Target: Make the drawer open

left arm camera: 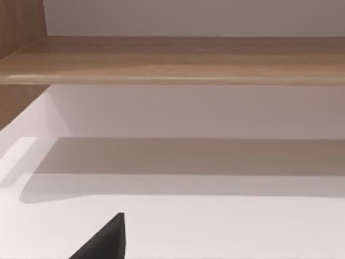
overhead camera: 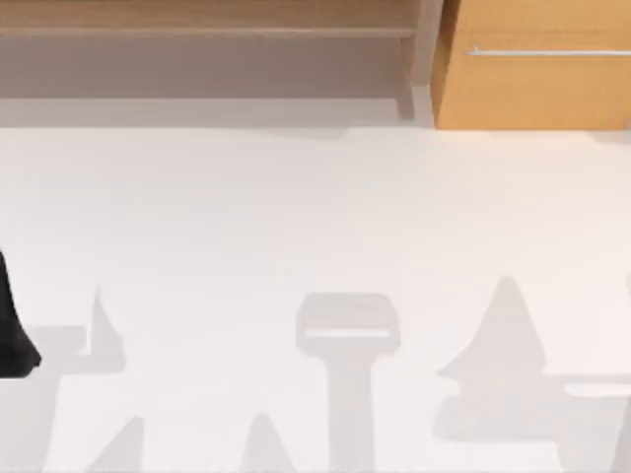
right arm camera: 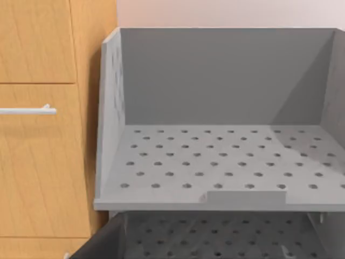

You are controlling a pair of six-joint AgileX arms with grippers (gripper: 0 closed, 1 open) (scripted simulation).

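The drawer (overhead camera: 532,89) sat flush and shut at the table's (overhead camera: 315,246) far right edge—broad bare tabletop before it—and I couldn't tell either gripper's jaw state.

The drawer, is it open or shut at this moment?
Shut, as far as the views show. The drawer front sits flat with its handle untouched, and in the right wrist view it lies flush with the panels around it.
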